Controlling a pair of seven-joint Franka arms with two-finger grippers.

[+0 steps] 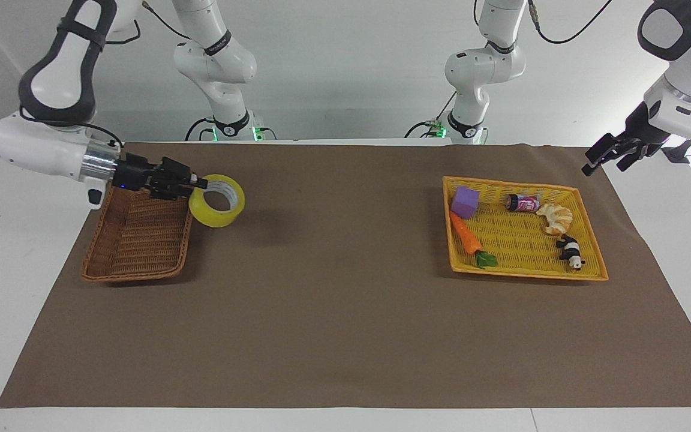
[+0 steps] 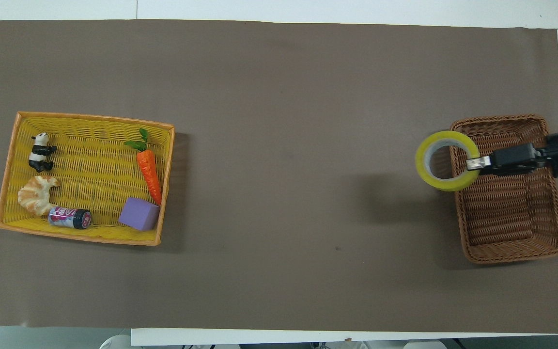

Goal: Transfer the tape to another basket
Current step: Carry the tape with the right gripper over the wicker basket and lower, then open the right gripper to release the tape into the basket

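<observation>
Right gripper (image 1: 197, 183) is pinching the tape (image 1: 218, 209) by its wall, fingers clamped tight, roll hanging in the air on its side with the core open. Tape is sitting over the wicker basket (image 1: 135, 240) rim, at the edge facing the yellow basket (image 1: 585, 237), mostly outside the wicker basket in the overhead view (image 2: 446, 160). Right gripper (image 2: 475, 164) is reaching across above the wicker basket (image 2: 511, 228). Wicker basket is lying at the right arm's end of the table. Left gripper (image 1: 606, 154) is waiting up in the air, fingers spread wide, holding nothing, well apart from the wicker basket, past the yellow basket at the left arm's end.
</observation>
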